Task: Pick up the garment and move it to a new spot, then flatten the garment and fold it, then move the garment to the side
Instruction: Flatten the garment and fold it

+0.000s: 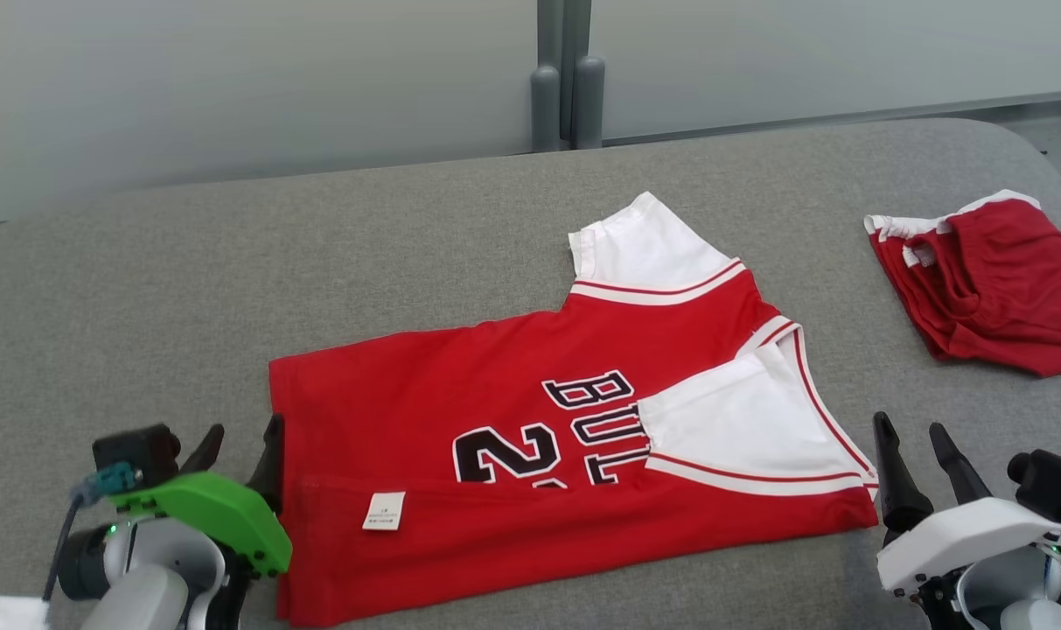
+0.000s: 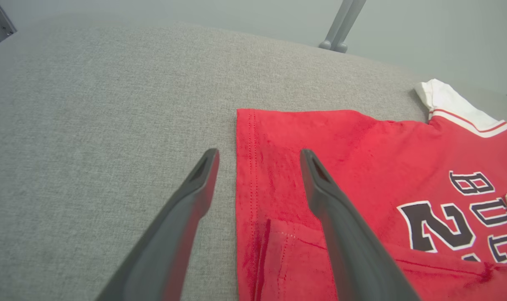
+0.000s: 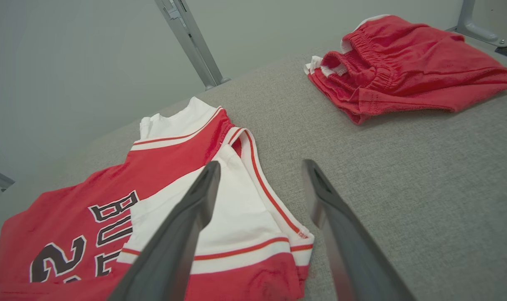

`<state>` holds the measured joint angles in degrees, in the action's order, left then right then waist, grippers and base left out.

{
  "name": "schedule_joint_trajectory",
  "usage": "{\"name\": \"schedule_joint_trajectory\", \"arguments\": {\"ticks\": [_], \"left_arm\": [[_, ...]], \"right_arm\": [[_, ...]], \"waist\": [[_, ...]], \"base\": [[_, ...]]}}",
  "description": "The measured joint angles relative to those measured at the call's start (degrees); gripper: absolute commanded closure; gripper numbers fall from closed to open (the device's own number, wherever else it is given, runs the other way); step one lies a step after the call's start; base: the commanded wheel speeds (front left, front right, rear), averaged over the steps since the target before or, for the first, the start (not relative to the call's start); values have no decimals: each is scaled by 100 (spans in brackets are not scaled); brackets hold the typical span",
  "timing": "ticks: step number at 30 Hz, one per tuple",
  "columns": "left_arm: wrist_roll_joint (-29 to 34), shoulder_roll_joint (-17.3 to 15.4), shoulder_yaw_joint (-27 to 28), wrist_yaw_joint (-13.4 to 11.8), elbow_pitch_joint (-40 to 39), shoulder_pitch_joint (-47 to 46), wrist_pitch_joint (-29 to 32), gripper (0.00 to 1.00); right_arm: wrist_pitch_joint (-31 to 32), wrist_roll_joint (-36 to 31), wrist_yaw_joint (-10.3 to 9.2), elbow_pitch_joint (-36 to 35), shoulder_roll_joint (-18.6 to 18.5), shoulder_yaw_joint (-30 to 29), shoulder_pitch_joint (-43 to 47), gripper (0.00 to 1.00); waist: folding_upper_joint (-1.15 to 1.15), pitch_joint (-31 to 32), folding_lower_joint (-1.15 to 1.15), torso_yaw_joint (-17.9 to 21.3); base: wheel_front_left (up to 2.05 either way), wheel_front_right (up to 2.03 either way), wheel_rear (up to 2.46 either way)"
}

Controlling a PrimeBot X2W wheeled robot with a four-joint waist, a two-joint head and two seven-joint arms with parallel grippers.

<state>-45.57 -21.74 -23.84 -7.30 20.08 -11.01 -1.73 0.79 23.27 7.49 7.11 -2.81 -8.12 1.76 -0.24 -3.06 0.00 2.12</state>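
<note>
On the grey surface (image 1: 320, 245) your jersey (image 1: 460, 385) lies part-folded, with the left gripper (image 1: 243, 426) at its hem and the right gripper (image 1: 908, 422) at its shoulder, both spread and empty.

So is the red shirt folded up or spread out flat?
Partly folded. On the shirt, the near edge is turned over the number, inside label showing, and a white sleeve lies over the letters.

Left claw (image 1: 244, 426) and right claw (image 1: 908, 423), jaws apart
</note>
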Motion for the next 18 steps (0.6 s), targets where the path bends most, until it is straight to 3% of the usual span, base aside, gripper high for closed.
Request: {"name": "schedule_joint_trajectory", "arguments": {"ticks": [8, 18], "left_arm": [[220, -40, -223, 287, 1060, -1149, 368, 0], [422, 45, -428, 587, 2334, -2104, 360, 0]], "right_arm": [[143, -69, 0, -214, 0, 290, -262, 0], [164, -96, 0, -257, 0, 452, -514, 0]], "waist": [[0, -321, 0, 155], [0, -800, 0, 398]], "base": [[0, 0, 0], [0, 0, 0]]}}
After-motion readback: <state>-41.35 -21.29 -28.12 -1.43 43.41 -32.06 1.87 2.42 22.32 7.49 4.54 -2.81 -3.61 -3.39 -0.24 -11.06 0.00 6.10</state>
